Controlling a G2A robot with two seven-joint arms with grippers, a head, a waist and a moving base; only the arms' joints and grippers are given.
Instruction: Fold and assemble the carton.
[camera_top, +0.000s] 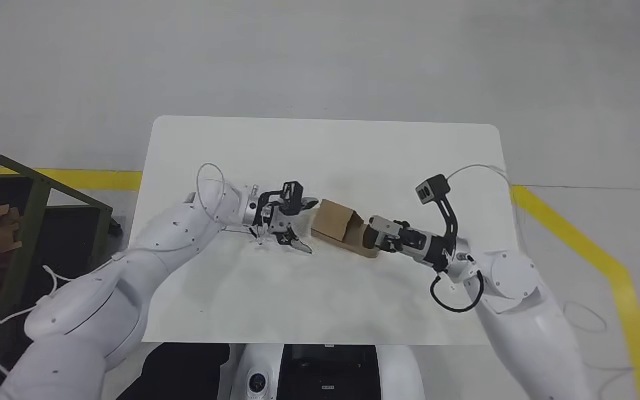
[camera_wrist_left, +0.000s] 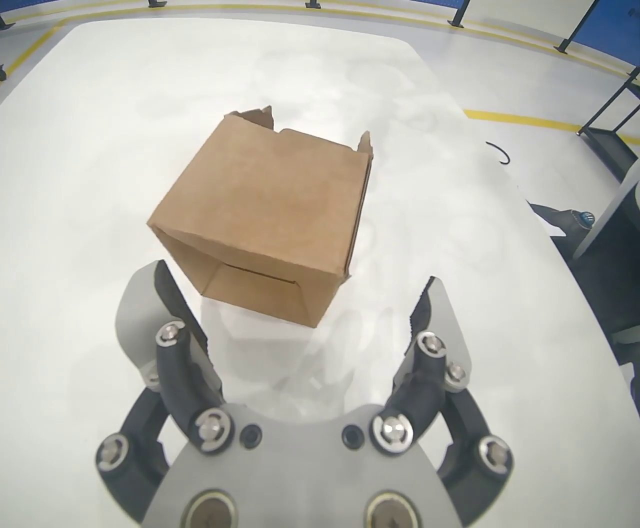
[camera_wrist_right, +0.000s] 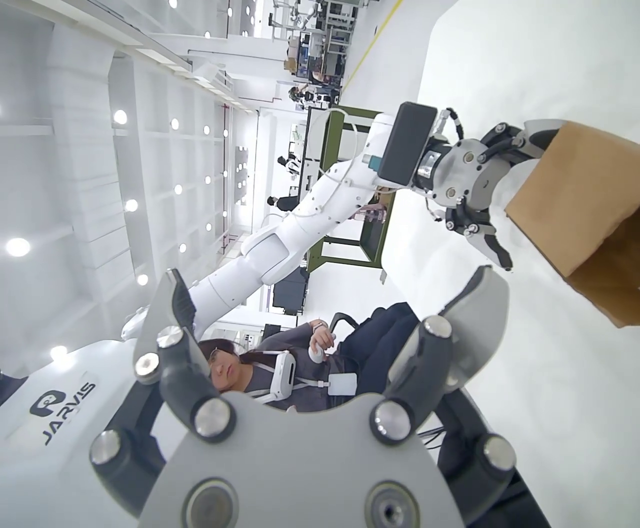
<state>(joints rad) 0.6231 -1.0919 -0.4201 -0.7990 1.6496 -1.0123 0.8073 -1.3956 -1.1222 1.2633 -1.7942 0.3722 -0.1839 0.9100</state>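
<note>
**Carton on its side between two open claws**

Left of the table's middle, the left gripper (camera_top: 302, 227) hung low over the white table (camera_top: 420, 160). Its two fingers were spread wide and held nothing. In the left wrist view the carton's near end lay just ahead of the dark pads (camera_wrist_left: 175, 300), nearer one finger than the other.

The carton (camera_top: 337, 228) lay on its side about midway between the table's left and right edges, nearer the front edge than the back. It was plain brown card, formed into a square tube. The end turned toward the left gripper stood open, so the inside walls showed. At the other end, small notched flaps (camera_wrist_left: 261, 116) stuck out past the top panel.

Just to the right of the carton, the right gripper (camera_top: 370, 235) pointed at it from the table's right half. Its fingers (camera_wrist_right: 480, 300) were also spread apart with nothing between them, and the carton sat beyond one fingertip, off to the side. Whether this gripper touched the card could not be told.

On the floor past the table's left edge stood a dark green frame (camera_top: 38, 185). Yellow floor tape (camera_top: 560, 228) ran beside the right edge.
</note>
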